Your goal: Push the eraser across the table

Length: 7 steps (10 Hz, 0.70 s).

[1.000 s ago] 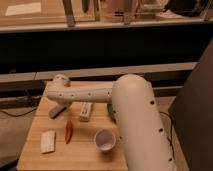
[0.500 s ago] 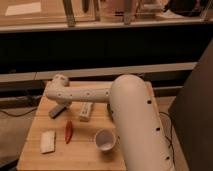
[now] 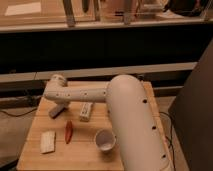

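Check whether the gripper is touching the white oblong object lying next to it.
Apart. The camera view shows a strip of bare table between the gripper, pointing down at the tabletop beneath the arm, and the white oblong object.

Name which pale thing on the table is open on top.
The cup, right of the red thing; the flat block and the tube lie flat. The gripper hangs over the table, beside the tube.

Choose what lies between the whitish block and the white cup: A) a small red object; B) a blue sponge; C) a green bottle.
A: the small red object lies between the whitish block and white cup; the gripper is farther back, low over the left of the table.
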Motion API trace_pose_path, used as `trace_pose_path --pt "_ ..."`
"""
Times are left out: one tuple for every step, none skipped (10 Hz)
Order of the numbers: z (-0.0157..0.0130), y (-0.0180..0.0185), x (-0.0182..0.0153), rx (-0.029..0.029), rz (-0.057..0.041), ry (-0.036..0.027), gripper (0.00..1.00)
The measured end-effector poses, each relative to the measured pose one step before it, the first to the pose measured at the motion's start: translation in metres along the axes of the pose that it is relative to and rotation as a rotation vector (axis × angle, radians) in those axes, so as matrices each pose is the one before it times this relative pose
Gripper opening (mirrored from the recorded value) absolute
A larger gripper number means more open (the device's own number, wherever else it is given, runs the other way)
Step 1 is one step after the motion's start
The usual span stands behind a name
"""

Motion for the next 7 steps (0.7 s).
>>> trace_pose_path --pt "0.00082 0.00006 0.00000 0.00061 -0.00605 0.00127 0.04" --pt "0.00071 -0.00131 -0.00120 0.00107 -0.00720 0.00058 0.04" --pt "0.00054 -0.00131 -0.00208 0.00115 -0.00662 -0.00092 0.04" --pt "0.00112 0.00084 -0.00206 0.00043 -0.00429 -0.00156 0.04" --pt "0.00016 0.00063 -0.00008 0.00139 -0.00093 0.00034 0.04" --pt "0.00045 0.00124 0.00005 0.00079 -0.00021 -0.00023 0.04" --pt "0.00031 0.00041 -0.00029 0.00130 -0.00159 0.00021 0.04"
